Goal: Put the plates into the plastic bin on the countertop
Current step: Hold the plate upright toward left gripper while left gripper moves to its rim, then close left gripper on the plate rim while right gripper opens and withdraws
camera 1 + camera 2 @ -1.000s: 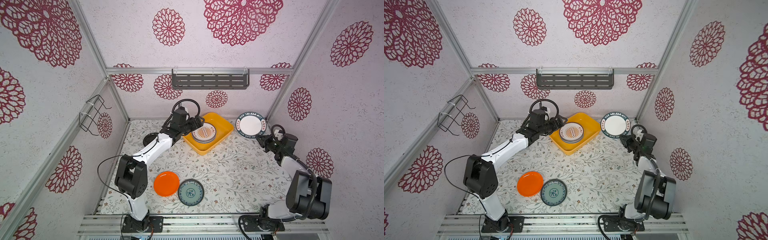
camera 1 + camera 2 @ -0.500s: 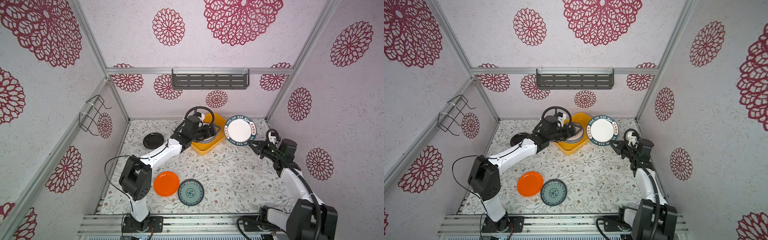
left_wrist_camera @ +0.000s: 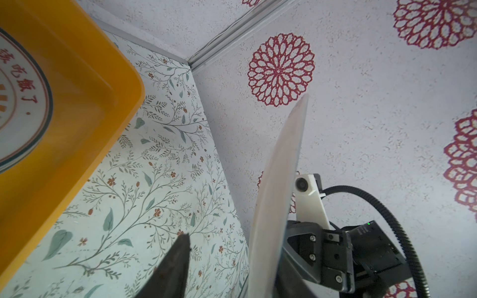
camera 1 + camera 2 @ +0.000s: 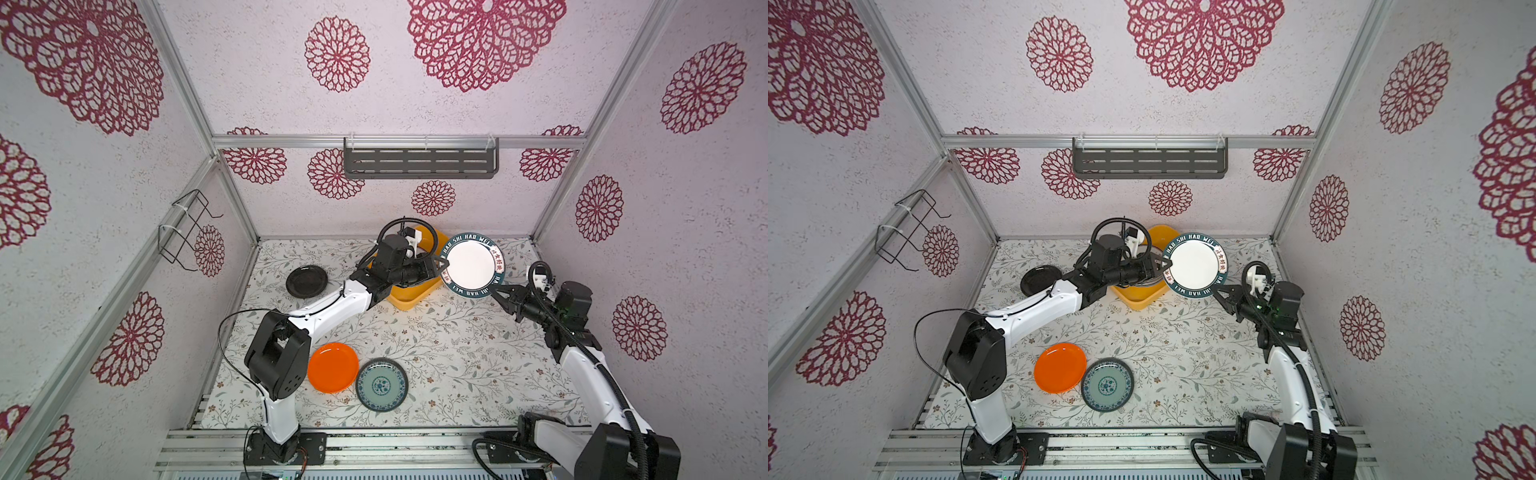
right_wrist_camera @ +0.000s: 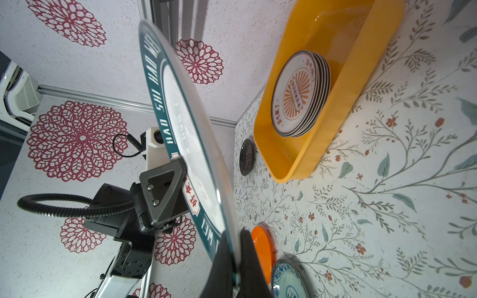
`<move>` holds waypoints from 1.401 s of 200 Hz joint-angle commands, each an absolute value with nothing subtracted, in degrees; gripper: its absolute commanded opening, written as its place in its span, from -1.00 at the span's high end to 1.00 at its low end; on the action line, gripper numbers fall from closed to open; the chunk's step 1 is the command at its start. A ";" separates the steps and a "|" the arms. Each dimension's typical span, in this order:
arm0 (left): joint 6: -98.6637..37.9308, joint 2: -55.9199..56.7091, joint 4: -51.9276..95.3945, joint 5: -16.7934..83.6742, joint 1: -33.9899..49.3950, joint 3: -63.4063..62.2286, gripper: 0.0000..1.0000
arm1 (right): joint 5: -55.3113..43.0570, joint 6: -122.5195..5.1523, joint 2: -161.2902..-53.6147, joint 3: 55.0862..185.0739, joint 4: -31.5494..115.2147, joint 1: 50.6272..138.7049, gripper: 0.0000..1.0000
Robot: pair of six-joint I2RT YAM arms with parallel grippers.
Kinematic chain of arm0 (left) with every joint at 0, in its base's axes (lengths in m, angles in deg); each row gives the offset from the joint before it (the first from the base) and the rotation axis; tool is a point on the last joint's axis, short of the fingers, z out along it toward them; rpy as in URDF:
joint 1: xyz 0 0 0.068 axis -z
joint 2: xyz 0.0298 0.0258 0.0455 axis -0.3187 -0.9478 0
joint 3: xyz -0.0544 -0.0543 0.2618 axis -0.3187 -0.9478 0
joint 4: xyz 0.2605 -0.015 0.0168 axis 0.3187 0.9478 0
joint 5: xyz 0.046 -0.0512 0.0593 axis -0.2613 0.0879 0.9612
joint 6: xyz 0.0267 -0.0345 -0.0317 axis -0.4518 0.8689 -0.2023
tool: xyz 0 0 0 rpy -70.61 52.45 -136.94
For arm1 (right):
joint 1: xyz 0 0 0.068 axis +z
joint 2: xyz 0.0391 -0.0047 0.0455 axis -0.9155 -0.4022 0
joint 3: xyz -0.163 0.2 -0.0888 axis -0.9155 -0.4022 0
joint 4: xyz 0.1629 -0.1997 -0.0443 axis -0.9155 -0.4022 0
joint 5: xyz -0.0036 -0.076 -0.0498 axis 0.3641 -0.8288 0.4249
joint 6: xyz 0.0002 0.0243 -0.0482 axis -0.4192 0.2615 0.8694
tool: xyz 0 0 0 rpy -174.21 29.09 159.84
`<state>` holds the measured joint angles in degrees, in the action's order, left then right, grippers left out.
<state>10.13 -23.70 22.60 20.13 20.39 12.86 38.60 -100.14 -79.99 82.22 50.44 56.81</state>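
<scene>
Two grippers meet at one lettered plate [image 4: 471,266]: my right gripper [image 4: 497,291] pinches its rim, my left gripper [image 4: 444,263] sits half wide around it.

White plate with teal lettered rim [image 4: 473,266] up in the air, tilted on edge, beside the yellow plastic bin [image 4: 409,301]. Stacked flat inside: sunburst plates [image 5: 300,93]. On the leafy countertop [image 4: 457,353]: black plate [image 4: 306,281] alone; orange plate [image 4: 332,367] and teal patterned plate [image 4: 382,384] side by side.
</scene>
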 commanded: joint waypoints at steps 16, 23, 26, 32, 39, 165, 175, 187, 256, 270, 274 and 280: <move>10.16 -23.63 19.43 20.10 20.83 11.79 0.64 | 39.59 -100.58 -78.27 83.61 53.29 57.10 1.00; 10.36 -23.39 19.04 20.27 20.92 11.52 0.74 | 39.50 -100.59 -78.30 83.53 53.29 57.19 1.00; 10.53 -23.31 18.82 20.31 20.96 11.34 0.79 | 39.44 -100.58 -78.33 83.46 53.20 57.17 1.00; 10.90 -23.25 17.83 20.26 20.96 11.05 0.88 | 39.37 -100.51 -78.32 83.37 53.12 57.27 1.00; 11.54 -23.34 16.72 20.31 21.01 10.81 0.97 | 39.30 -100.37 -78.44 83.27 53.03 57.46 1.00; 11.87 -21.38 14.70 24.78 21.76 8.23 1.00 | 34.69 -91.50 -76.32 86.66 41.82 59.08 -0.87; 11.85 -21.33 14.81 24.82 21.59 8.10 1.00 | 34.22 -91.60 -76.12 86.81 41.86 59.08 -0.90; 11.83 -21.20 15.05 24.89 21.32 7.87 1.00 | 33.60 -91.52 -76.15 87.12 41.54 59.10 -0.93; 13.61 -20.61 17.50 25.59 16.14 6.01 1.00 | 25.91 -90.29 -78.50 90.73 38.83 59.08 -0.98; 14.21 -20.69 18.36 25.75 14.59 5.85 1.00 | 24.85 -90.35 -79.44 91.79 39.19 59.12 -0.98; 14.36 -20.72 18.62 25.96 14.16 5.77 1.00 | 24.57 -90.44 -79.80 92.07 39.43 59.10 -0.98; 14.66 -20.69 19.37 26.34 13.39 5.79 1.00 | 24.24 -90.65 -80.46 92.43 40.01 59.16 -0.98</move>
<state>13.12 -23.22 19.65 25.47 16.09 6.02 27.15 -91.57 -79.05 89.59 38.11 58.84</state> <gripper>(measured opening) 0.073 0.989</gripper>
